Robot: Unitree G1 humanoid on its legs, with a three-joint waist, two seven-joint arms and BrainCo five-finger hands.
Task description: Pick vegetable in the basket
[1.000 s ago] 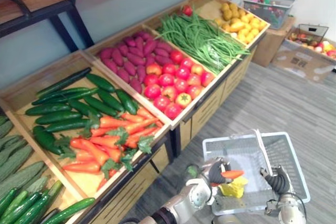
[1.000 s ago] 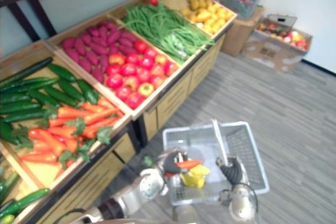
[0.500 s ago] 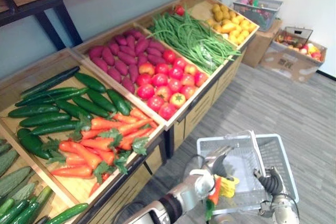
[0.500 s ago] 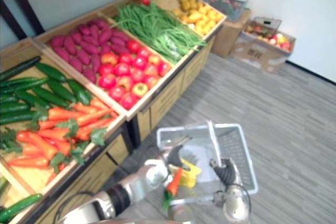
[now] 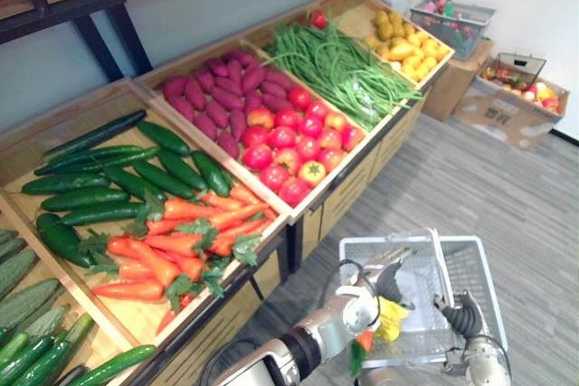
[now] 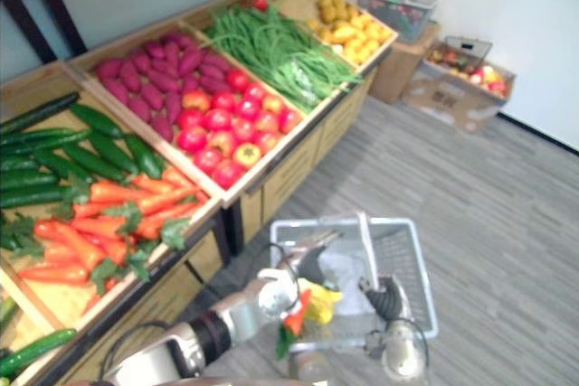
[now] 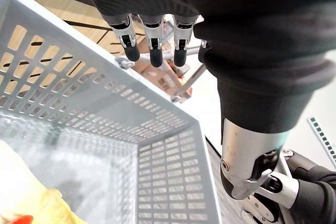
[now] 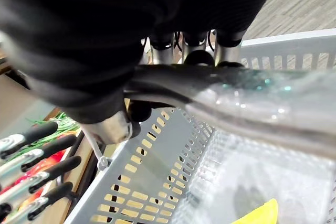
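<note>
Carrot (image 5: 364,341) lies inside the basket (image 5: 470,250) at its near left corner, touching a yellow item (image 5: 392,317). Left hand (image 5: 391,277) is above it, apart from it, fingers straight and empty. Right hand (image 5: 461,318) has its fingers curled round the handle (image 8: 210,85).

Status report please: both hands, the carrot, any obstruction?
Left hand open over basket. Right hand shut on basket handle. Carrot in basket beside yellow vegetable. No obstruction.
</note>
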